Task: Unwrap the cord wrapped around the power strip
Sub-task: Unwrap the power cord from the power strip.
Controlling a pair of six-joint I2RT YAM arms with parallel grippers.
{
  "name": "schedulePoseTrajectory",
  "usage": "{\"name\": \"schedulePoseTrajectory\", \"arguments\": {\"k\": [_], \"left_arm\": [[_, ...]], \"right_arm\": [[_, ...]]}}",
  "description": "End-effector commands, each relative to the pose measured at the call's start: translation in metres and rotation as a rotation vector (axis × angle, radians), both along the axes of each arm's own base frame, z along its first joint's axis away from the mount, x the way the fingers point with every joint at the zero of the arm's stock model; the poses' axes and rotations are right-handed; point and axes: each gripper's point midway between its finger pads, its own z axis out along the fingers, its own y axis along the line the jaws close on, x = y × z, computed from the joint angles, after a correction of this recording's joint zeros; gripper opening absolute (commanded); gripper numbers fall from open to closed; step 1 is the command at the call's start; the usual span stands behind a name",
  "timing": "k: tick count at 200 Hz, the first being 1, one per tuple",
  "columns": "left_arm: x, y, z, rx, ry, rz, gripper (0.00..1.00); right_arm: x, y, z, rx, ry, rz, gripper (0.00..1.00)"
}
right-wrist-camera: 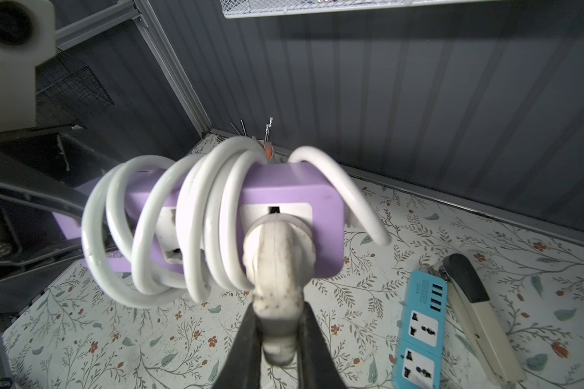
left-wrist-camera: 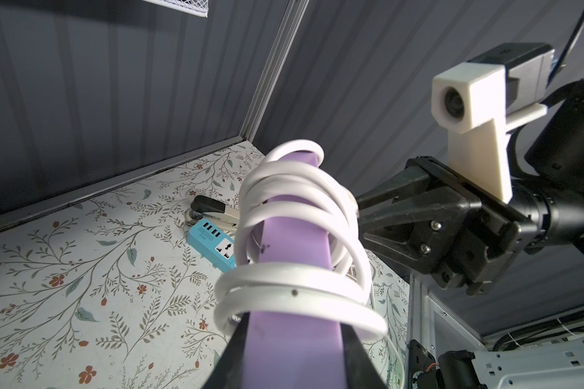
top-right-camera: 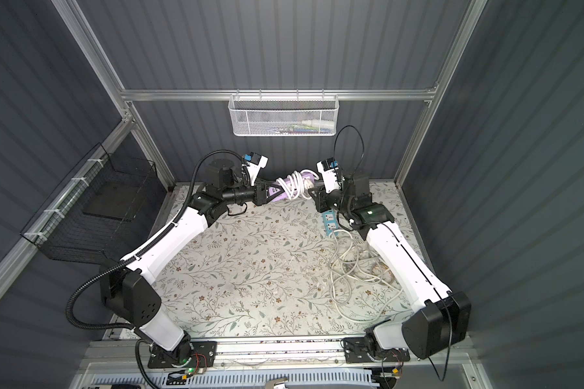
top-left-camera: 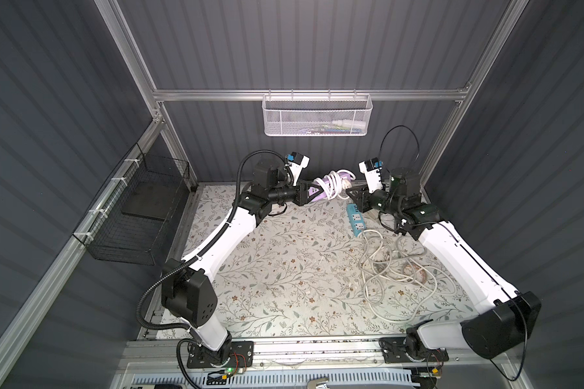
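the purple power strip (right-wrist-camera: pixel 324 202), with the white cord (right-wrist-camera: pixel 149 229) coiled around it, was held in the air near the far end of the blue power strip (right-wrist-camera: pixel 422 333). the left gripper (left-wrist-camera: pixel 294 340) clamped its farther end. the right gripper (right-wrist-camera: pixel 279 336) pinched the plug (right-wrist-camera: pixel 277 262) at the end nearer the blue power strip.

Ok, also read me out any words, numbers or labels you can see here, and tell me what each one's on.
"S20": a fragment, as far as it reads, on the side of the purple plastic power strip; the rest is hidden under the white wrapped cord.
Small print on the blue rectangular power strip, beside its USB ports: too small to read.
The white plug carries no visible print.
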Motion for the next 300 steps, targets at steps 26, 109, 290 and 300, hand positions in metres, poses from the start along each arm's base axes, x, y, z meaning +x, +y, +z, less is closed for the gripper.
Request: {"name": "schedulePoseTrajectory", "arguments": {"k": [26, 109, 290, 300], "left_arm": [[0.001, 0.015, 0.024, -0.023, -0.113, 0.049, 0.00], [0.001, 0.017, 0.024, -0.013, -0.128, 0.055, 0.00], [0.001, 0.017, 0.024, -0.014, -0.131, 0.060, 0.00], [0.001, 0.017, 0.024, -0.015, -0.131, 0.060, 0.00]], "right_arm": [[-0.018, 0.044, 0.000, -0.091, -0.065, 0.000, 0.00], [0.002, -0.023, 0.016, 0.012, -0.032, -0.094, 0.00], [-0.001, -0.044, 0.035, 0.057, -0.036, -0.118, 0.00], [0.000, -0.047, 0.036, 0.052, -0.040, -0.123, 0.00]]}}
